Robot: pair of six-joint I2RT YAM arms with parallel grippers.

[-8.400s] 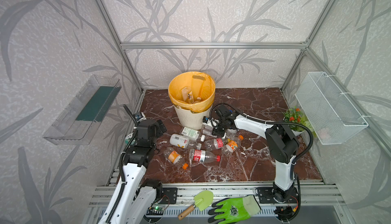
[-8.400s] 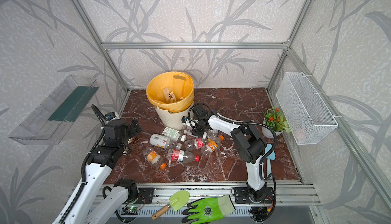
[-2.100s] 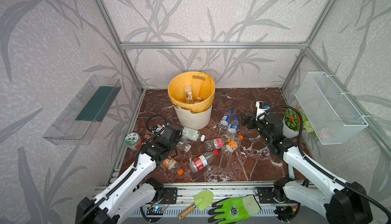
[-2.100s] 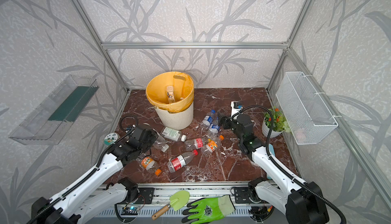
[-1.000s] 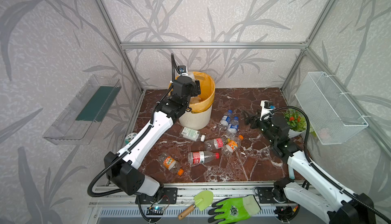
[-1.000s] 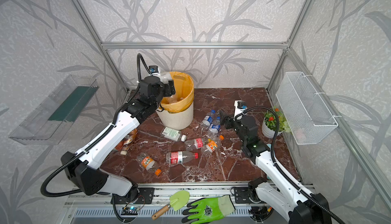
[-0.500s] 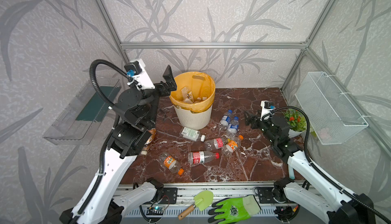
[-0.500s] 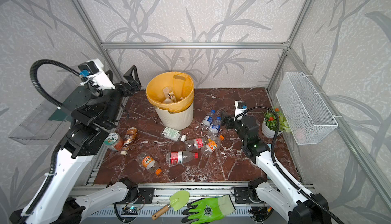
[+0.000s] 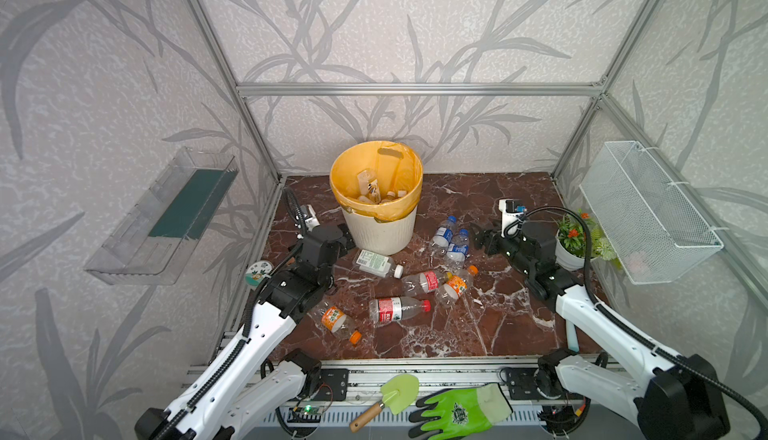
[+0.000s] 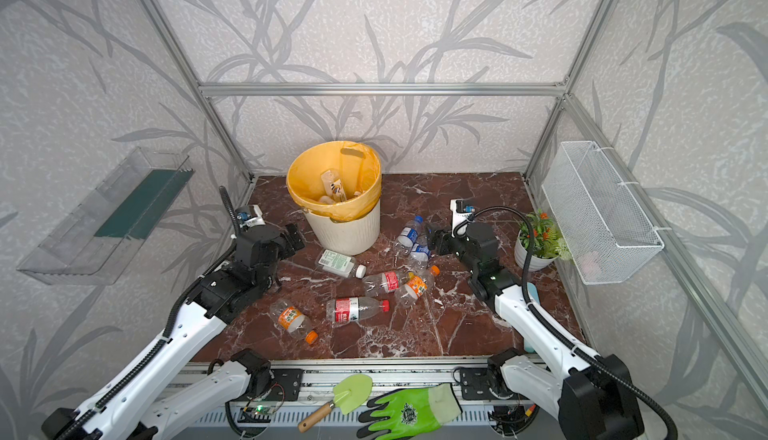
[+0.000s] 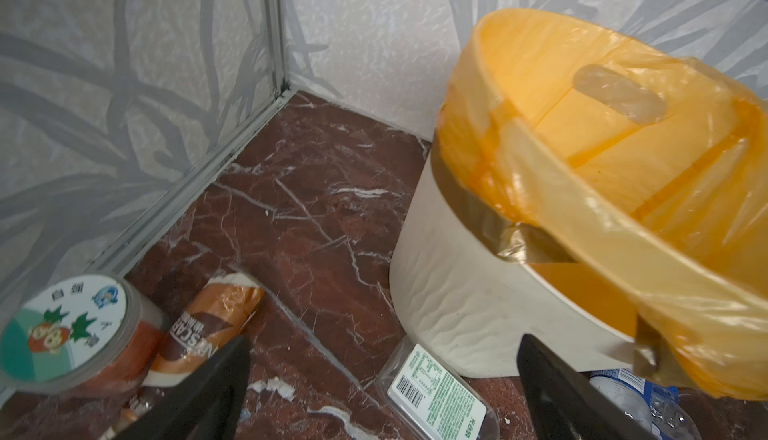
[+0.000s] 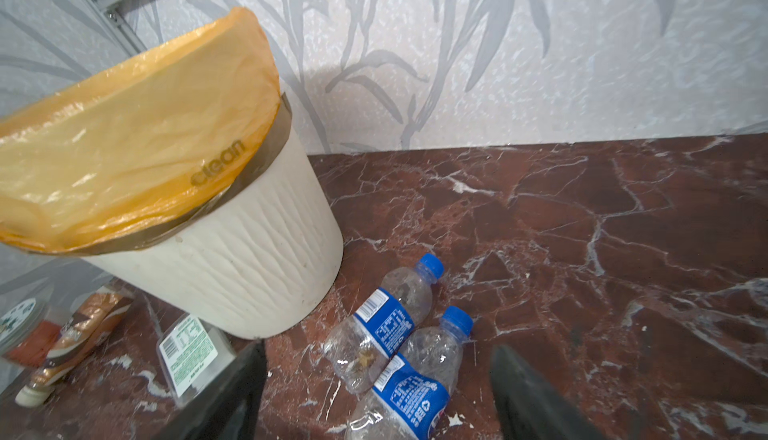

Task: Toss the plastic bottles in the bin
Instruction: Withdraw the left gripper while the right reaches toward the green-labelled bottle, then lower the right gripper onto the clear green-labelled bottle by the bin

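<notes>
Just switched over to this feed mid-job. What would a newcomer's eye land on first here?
The cream bin with its orange bag stands at the back of the dark marble floor. In front of it plastic bottles lie scattered, and the open right gripper faces a blue-capped pair. A bright green glove lies by the front rail.

A green glove [image 9: 459,411] lies beside a small trowel [image 9: 390,396]; a potted plant [image 9: 573,242] stands near a wire basket [image 9: 644,209].
</notes>
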